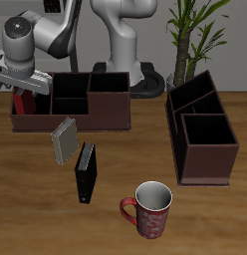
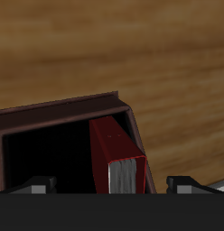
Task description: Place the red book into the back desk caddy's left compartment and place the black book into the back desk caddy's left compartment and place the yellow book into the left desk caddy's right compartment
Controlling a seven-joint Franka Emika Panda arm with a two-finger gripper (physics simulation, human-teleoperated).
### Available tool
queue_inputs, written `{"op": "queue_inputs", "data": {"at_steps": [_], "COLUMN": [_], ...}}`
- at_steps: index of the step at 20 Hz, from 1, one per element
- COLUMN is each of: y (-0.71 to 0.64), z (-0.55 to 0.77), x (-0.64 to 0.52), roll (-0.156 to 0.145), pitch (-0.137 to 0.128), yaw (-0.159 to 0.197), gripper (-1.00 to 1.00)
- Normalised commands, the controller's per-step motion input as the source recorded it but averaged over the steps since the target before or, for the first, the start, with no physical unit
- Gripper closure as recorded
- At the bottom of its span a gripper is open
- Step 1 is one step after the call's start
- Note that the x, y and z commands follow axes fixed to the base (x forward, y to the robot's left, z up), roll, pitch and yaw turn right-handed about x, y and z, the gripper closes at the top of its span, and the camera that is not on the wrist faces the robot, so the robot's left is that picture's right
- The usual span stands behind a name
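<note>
Hiding red book [image 2: 118, 153] — gripper [image 1: 28, 92]; caddy [image 1: 96, 118]

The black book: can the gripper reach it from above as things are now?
Probably yes. The black book stands alone on the bare table, in front of the back desk caddy. Only the yellow book is close beside it, so nothing covers its top. The gripper is over the caddy, at the red book.

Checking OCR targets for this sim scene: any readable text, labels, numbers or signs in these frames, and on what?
No readable text in either view.
black book: small pale mark near one spine end, too small to read.
mug: red and white pattern, no legible lettering.
red book, yellow book, back desk caddy, left desk caddy: plain, nothing printed.
</note>
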Motion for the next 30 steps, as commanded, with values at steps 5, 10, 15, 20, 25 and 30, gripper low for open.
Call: {"op": "queue_inputs", "data": {"at_steps": [5, 10, 15, 20, 25, 30], "y": [0.27, 0.05, 0.68, 0.31, 0.24, 0.25], "z": [0.16, 0.05, 0.49, 0.32, 0.17, 0.09], "x": [0.19, 0.05, 0.65, 0.52, 0.45, 0.43], "roll": [0.034, -0.006, 0.042, -0.025, -0.021, -0.028], "pitch": [-0.025, -0.009, -0.063, -0.036, -0.02, -0.007], "yaw": [0.048, 0.009, 0.069, -0.012, 0.024, -0.006], "gripper": [-1.0, -1.0, -1.0, -1.0, -1.0, -1.0]}}
